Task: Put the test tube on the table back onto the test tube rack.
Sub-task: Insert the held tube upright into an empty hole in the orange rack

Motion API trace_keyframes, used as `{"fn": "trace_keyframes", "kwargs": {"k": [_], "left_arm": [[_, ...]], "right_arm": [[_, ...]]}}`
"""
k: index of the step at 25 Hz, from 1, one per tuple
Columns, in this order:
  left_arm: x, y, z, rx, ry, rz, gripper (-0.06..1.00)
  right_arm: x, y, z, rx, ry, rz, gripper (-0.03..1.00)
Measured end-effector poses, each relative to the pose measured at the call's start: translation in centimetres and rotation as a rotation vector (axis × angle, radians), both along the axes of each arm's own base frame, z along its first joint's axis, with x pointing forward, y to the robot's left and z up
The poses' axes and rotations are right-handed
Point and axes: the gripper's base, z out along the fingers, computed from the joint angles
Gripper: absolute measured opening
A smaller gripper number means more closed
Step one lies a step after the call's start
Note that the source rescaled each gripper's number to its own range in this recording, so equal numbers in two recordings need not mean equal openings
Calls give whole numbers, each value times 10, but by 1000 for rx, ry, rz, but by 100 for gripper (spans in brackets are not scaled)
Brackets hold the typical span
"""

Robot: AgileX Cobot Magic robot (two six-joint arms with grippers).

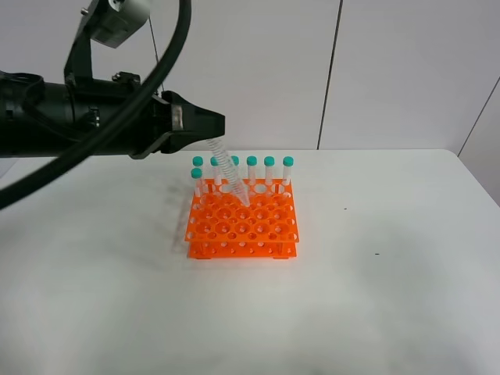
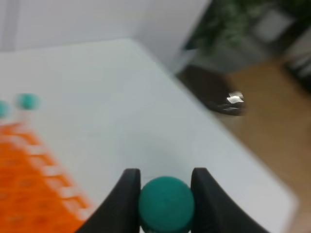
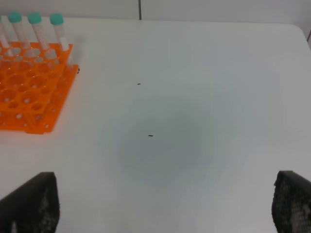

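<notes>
Over the rack's (image 1: 242, 226) back rows, the left gripper (image 1: 212, 125) pinches the tilted tube (image 1: 230, 180), probably light, stiff and slick, by its green cap (image 2: 165, 206), while the right gripper (image 3: 160, 204) gapes wide, empty.

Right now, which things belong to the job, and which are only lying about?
Belong to the job:
test tube, held by the left gripper
test tube rack
table

Just lying about:
seven other tubes standing in the rack
right gripper, open
dark specks
</notes>
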Motion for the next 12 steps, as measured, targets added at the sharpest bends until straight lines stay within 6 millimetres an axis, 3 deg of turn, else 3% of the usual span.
{"fn": "trace_keyframes", "kwargs": {"k": [3,8,12], "left_arm": [[-9,5,16,77,-149,45,1],[-23,-8,25,200,-342,-45,1],[-12,-12,22,234,-428,-36,1]], "right_arm": [[0,0,0,0,0,0,100],[0,0,0,0,0,0,100],[0,0,0,0,0,0,100]]}}
